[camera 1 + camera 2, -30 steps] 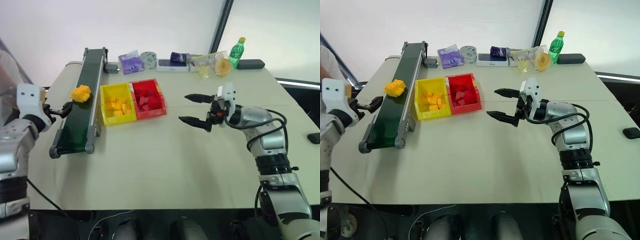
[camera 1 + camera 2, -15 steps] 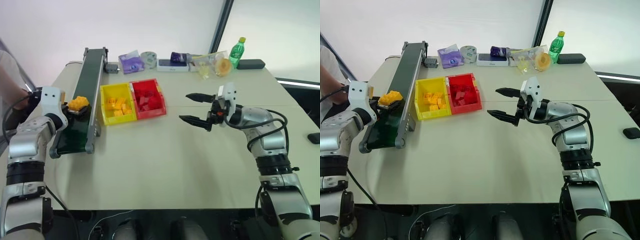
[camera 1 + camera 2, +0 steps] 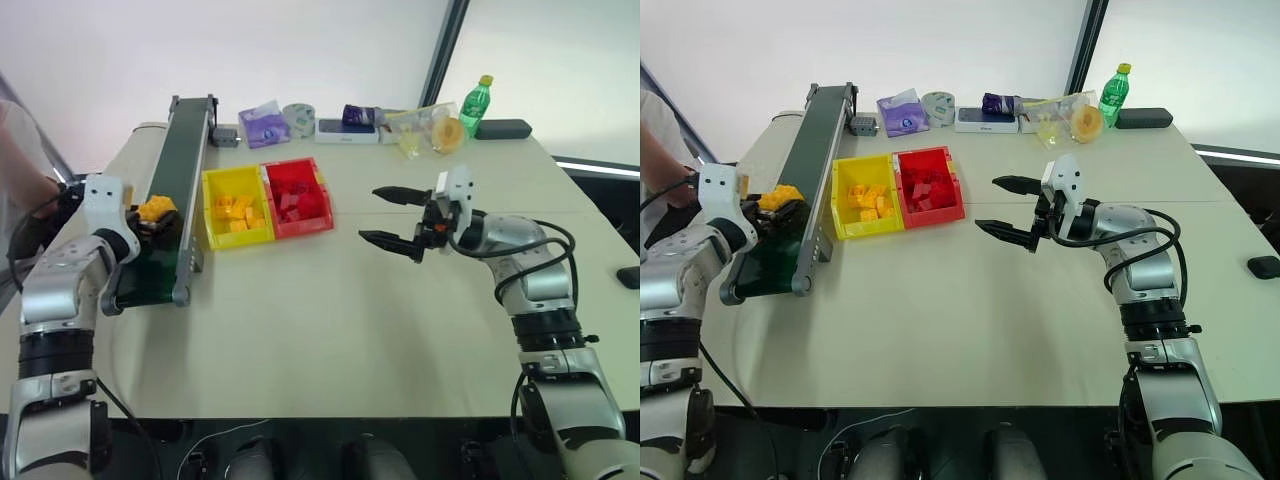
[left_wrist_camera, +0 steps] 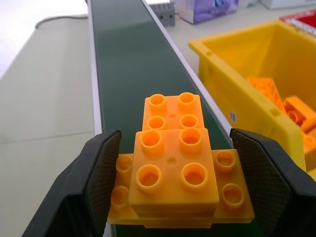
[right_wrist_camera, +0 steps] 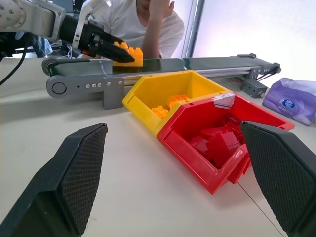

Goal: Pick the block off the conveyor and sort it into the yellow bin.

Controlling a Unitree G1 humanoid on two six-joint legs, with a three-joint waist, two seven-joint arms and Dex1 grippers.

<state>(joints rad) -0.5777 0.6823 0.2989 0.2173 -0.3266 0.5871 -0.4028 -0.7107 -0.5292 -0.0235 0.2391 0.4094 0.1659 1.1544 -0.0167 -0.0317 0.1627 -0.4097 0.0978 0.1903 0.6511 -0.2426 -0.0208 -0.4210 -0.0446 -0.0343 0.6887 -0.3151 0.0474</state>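
Observation:
The yellow-orange studded block lies on the dark green conveyor, near its front end. My left gripper is shut on the block; the left wrist view has its two black fingers pressed against the block's sides. The yellow bin stands just right of the belt and holds several orange bricks. Over the middle of the table my right gripper hangs open and empty, pointing left toward the bins.
A red bin of red bricks touches the yellow bin's right side. Along the table's far edge lie a purple packet, boxes and a green bottle. A person sits at the left, beside the conveyor.
The block rode down the belt toward the near end. My left gripper came in from the left and shut on it. My right arm stayed still.

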